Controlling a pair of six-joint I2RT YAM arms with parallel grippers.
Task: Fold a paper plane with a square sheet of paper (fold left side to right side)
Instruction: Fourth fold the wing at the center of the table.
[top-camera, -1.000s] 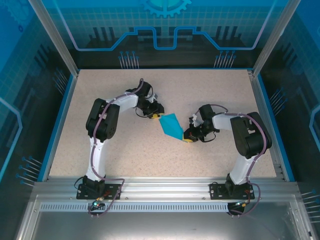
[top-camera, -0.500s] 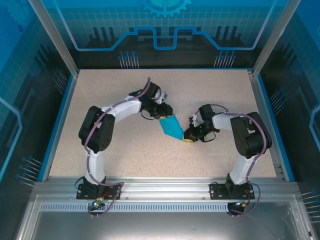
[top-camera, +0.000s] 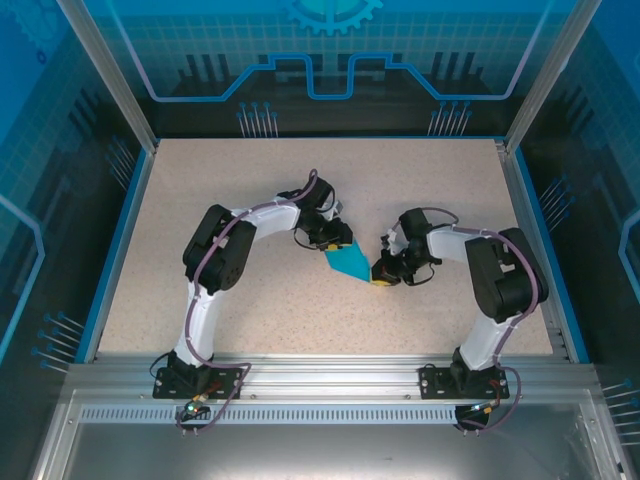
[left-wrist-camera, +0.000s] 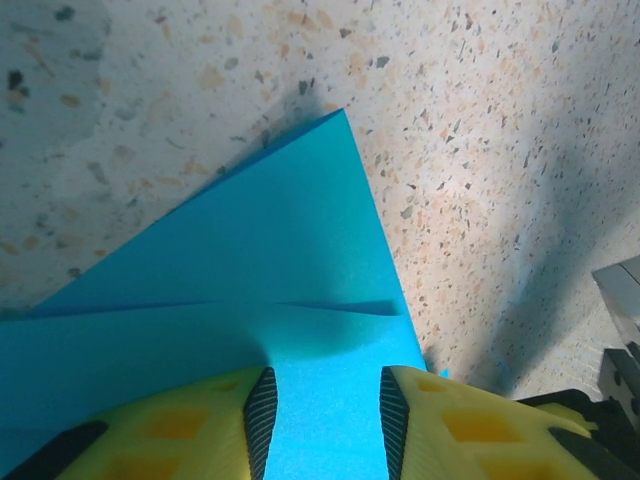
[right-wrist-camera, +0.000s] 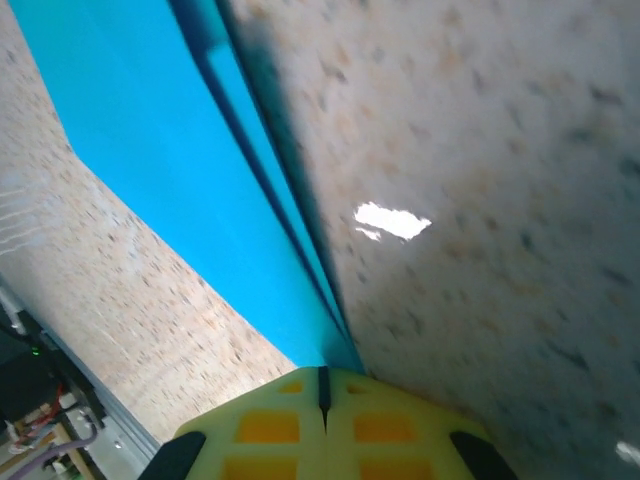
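The square sheet of paper (top-camera: 352, 264) lies mid-table as a folded teal shape narrowing to a point at the lower right. My left gripper (top-camera: 336, 243) stands over its upper end. In the left wrist view the paper (left-wrist-camera: 280, 250) shows a fold flap, and the left gripper (left-wrist-camera: 322, 400) is open with the sheet lying flat beneath its fingers. My right gripper (top-camera: 381, 277) is at the paper's pointed end. In the right wrist view the paper's (right-wrist-camera: 150, 150) layered edge runs down to the right gripper (right-wrist-camera: 322, 385), which is shut. Whether it pinches the tip is not visible.
The speckled table (top-camera: 300, 320) has free room in front of and behind the paper. A dark blue border strip (top-camera: 128, 230) runs round it, with aluminium posts (top-camera: 110, 80) at the corners and a metal rail (top-camera: 320, 375) along the near edge.
My left arm has swung right and down, moving its gripper from the paper's upper-left edge onto the sheet. The visible paper is now smaller. The right gripper has stayed at the tip.
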